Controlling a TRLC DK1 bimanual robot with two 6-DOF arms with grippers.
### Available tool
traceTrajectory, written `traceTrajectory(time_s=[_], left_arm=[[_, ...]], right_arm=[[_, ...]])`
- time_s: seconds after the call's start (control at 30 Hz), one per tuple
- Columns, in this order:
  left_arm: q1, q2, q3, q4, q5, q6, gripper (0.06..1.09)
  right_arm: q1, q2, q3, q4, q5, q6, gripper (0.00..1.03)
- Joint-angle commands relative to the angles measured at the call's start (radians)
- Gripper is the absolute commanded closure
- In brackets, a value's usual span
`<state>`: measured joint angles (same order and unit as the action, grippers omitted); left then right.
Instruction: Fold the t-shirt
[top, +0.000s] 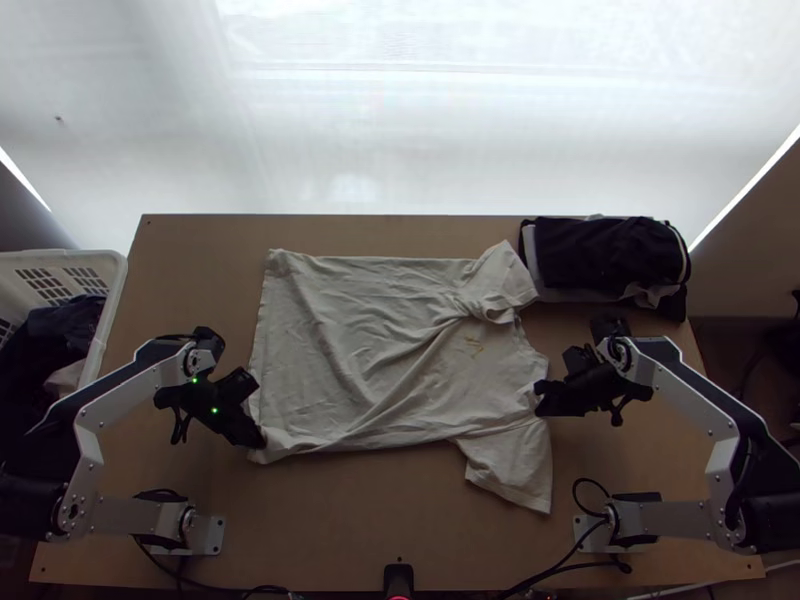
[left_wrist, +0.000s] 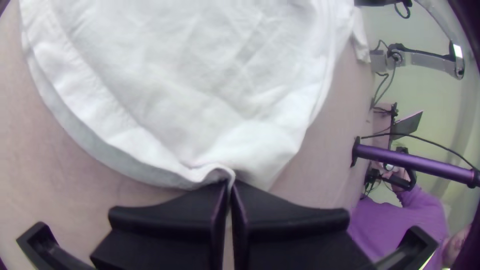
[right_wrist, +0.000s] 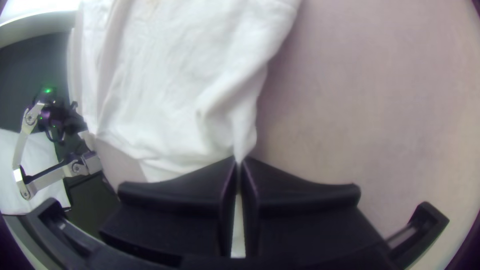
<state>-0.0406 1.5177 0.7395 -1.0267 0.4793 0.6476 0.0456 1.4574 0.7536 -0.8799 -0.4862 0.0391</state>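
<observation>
Your shirt (top: 400, 350) is spread out, wrinkly, on the table (top: 350, 520), w/ your L gripper (top: 262, 440) pinching its bottom hem's near corner & your R gripper (top: 542, 402) pinching its edge by the near sleeve. Dark clothes pile (top: 600, 255) crowds its far sleeve; white basket (top: 118, 275) w/ clothes is past its hem, black cable (top: 574, 492) near its near sleeve.

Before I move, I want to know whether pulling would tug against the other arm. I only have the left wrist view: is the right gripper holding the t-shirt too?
Observer: Yes, the right gripper is shut on the t-shirt, at the end edge between its two sleeves.
Operator: And what lies by the sleeve farthest from the arms' bases?
Observer: A pile of dark clothes, right beside that sleeve, which looks bunched where it joins the body.
</observation>
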Motion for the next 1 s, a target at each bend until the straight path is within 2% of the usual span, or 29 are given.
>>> traceTrajectory(time_s=[0.0, 0.1, 0.17, 0.27, 0.33, 0.5, 0.67, 0.77, 0.97], left_arm=[[0.067, -0.148, 0.060, -0.067, 0.013, 0.047, 1.05], [0.110, -0.249, 0.110, -0.141, 0.055, 0.086, 1.05], [0.160, -0.286, 0.184, -0.227, 0.122, 0.121, 1.05], [0.281, -0.297, 0.325, -0.346, 0.252, 0.190, 1.05], [0.355, -0.277, 0.406, -0.375, 0.315, 0.192, 1.05], [0.467, -0.243, 0.610, -0.388, 0.456, 0.093, 1.05], [0.447, -0.329, 0.874, -0.386, 0.473, 0.003, 1.05], [0.395, -0.370, 1.028, -0.394, 0.495, -0.068, 1.05], [0.366, -0.418, 1.272, -0.553, 0.636, -0.072, 1.05]], right_arm=[[-0.006, -0.111, 0.004, -0.065, 0.000, -0.041, 1.00], [0.000, -0.252, 0.015, -0.114, 0.000, -0.090, 1.00], [0.002, -0.374, 0.075, -0.174, -0.009, -0.127, 1.00], [0.002, -0.519, 0.225, -0.182, -0.035, -0.123, 1.00], [-0.010, -0.551, 0.340, -0.180, -0.035, -0.114, 1.00], [-0.035, -0.548, 0.592, -0.093, -0.029, -0.016, 1.00], [-0.039, -0.532, 0.836, -0.031, 0.060, 0.015, 1.00], [-0.052, -0.536, 0.978, -0.025, 0.080, 0.030, 1.00], [-0.092, -0.577, 1.193, -0.031, 0.084, 0.056, 1.00]])
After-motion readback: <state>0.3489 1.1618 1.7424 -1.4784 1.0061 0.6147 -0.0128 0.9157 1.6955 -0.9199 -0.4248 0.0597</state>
